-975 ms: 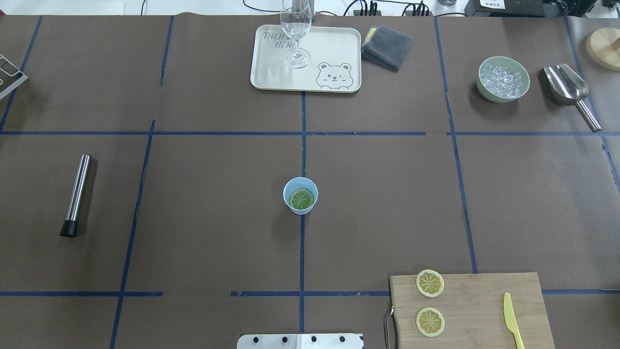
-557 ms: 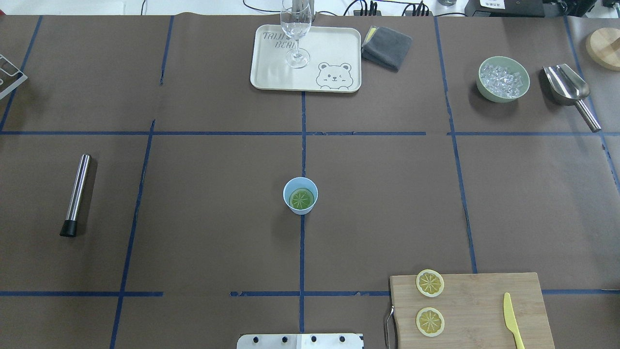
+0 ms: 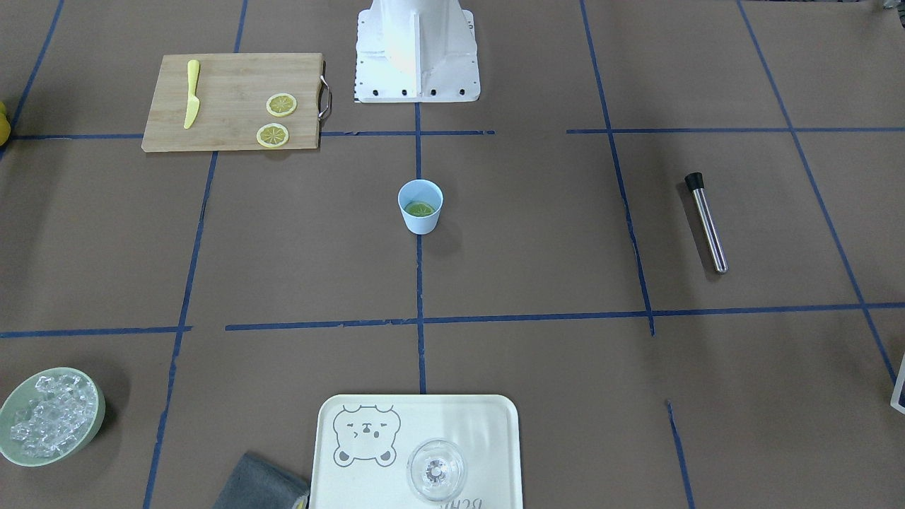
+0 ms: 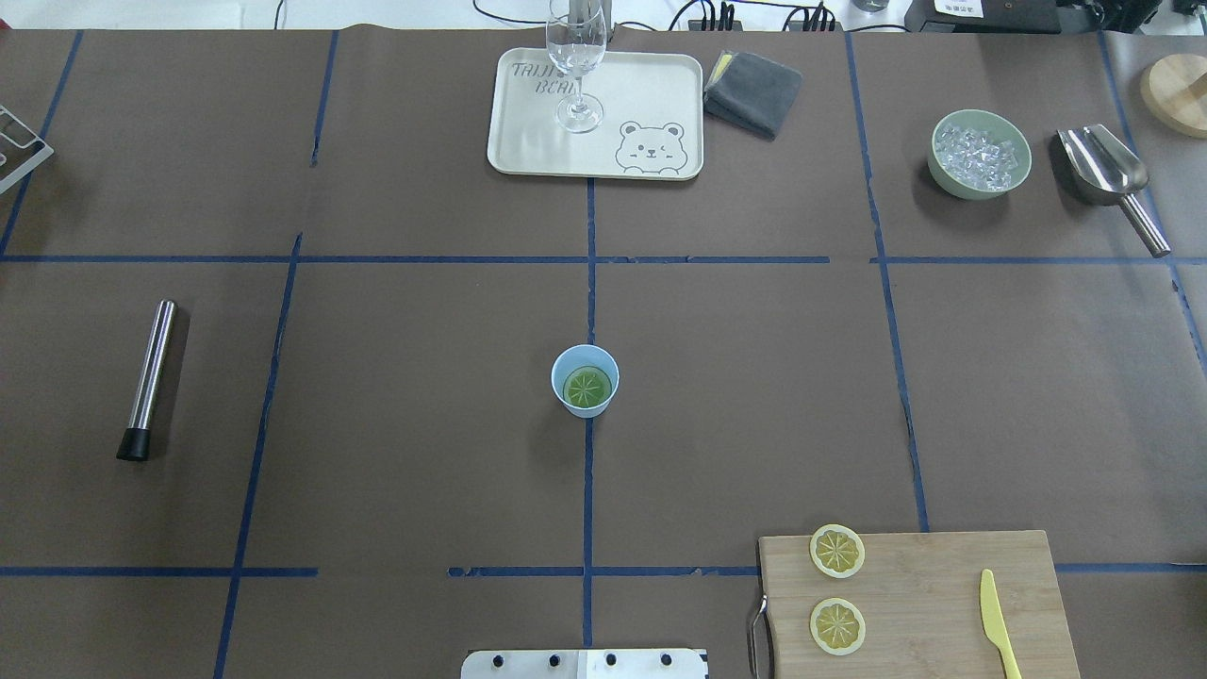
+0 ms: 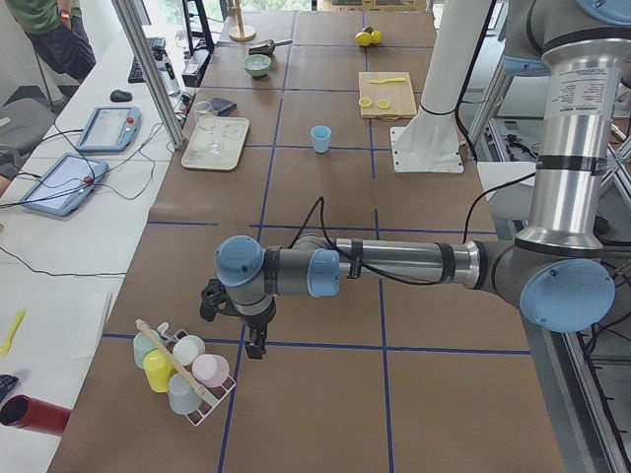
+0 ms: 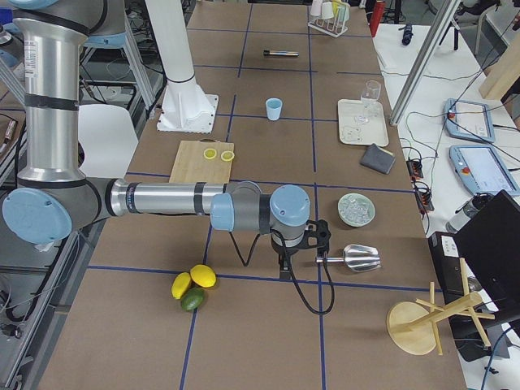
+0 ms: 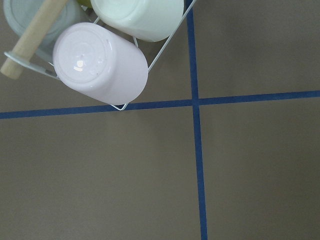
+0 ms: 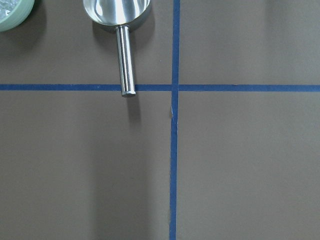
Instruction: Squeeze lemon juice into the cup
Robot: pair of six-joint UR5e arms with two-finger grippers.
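In the front-facing view the cup (image 3: 420,220) stands in the middle of the counter (image 3: 565,233) with a lime slice flat in its bottom; a further squeeze would likely go best by pinching a slice (image 3: 281,104) from the cutting board (image 3: 226,85) by its rind, squarely over the rim. Overhead, the tray (image 4: 660,94) reads "TAIJI BEA…", partly behind the glass (image 4: 575,57). In the side views the left pincer (image 5: 255,350) and right pincer (image 6: 284,263) hang at the counter's ends, well apart from the cup; both are spread wide open.
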